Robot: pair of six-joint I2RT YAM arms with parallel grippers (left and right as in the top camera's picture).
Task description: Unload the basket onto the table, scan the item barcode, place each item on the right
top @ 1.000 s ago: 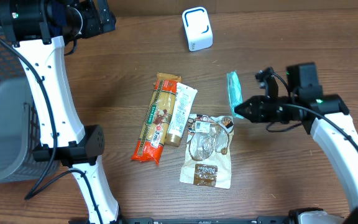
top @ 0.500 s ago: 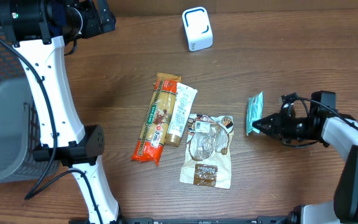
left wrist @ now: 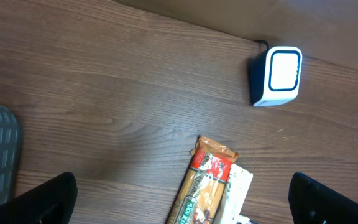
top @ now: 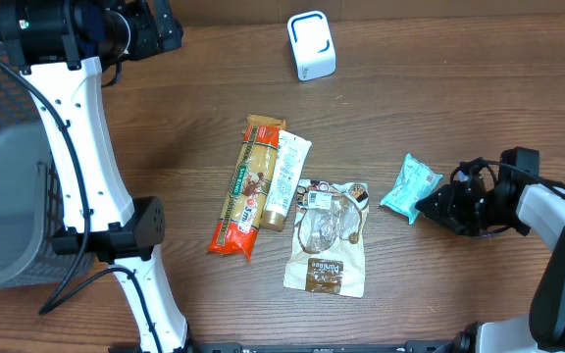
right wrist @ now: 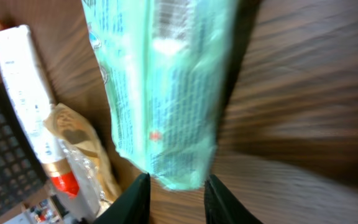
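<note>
Brown wood covers the whole table (top: 165,98). Near the far edge stands the little white and blue scanner (top: 311,45). The green packet (top: 411,185) lies on the wood at the right side, well apart from the scanner and near the brown snack bag (top: 329,240).

One end of the packet is right at the right gripper (top: 425,203). Seen from the wrist, its two fingers (right wrist: 137,200) are a little apart, with the end of the packet just between them. They do not seem to pinch it. The packet looks let go.

The left gripper (left wrist: 182,186) hangs high over the far left of the table. Its fingers are spread wide and hold nothing.

I think the job now is to let go of the green packet here and then grip it again. To do it well, the right fingers should open more first, so no side rubs the wrapper. Then the arm should go straight back, away from the packet, and only then up. A sideways move could push the packet into the snack bag.

Three things wait in the middle: a long orange snack bar (top: 246,186), a white tube (top: 284,181) touching it, and the snack bag. Whichever goes next, its stripes should face the scanner's window.
</note>
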